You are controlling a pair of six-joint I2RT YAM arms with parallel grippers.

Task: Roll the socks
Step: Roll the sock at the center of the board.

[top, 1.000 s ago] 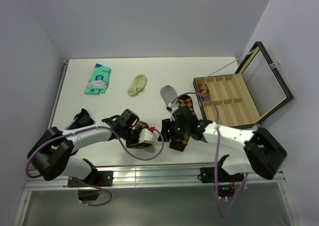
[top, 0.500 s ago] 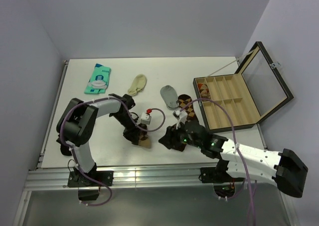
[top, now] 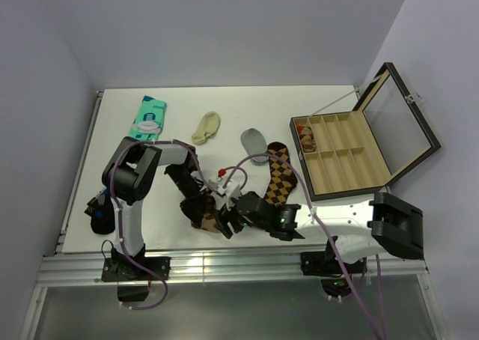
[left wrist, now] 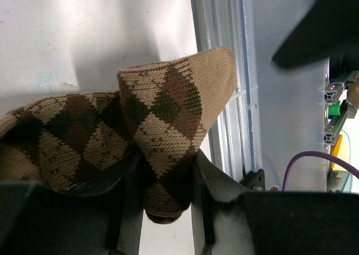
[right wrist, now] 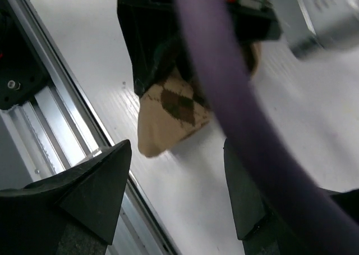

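Note:
One argyle sock point(top: 206, 219) is bunched near the table's front edge. My left gripper point(top: 202, 209) is shut on it. In the left wrist view the folded sock point(left wrist: 162, 114) is pinched between the fingers point(left wrist: 126, 210), its tan end toward the metal rail. My right gripper point(top: 233, 222) is open and empty just right of that sock. In the right wrist view the sock's tan end point(right wrist: 174, 120) lies ahead of the spread fingertips point(right wrist: 92, 190). The second argyle sock point(top: 281, 177) lies flat on the table, apart from both grippers.
A grey ankle sock point(top: 254, 141) and a cream ankle sock point(top: 206, 127) lie behind. A teal packet point(top: 147, 117) is at the back left. An open compartment box point(top: 348, 156) stands at the right. A dark item point(top: 99, 214) sits at the left edge. A purple cable point(right wrist: 224, 69) crosses the right wrist view.
My right gripper left the second sock and swung left to beside the left gripper. My left gripper moved toward the front edge with its sock.

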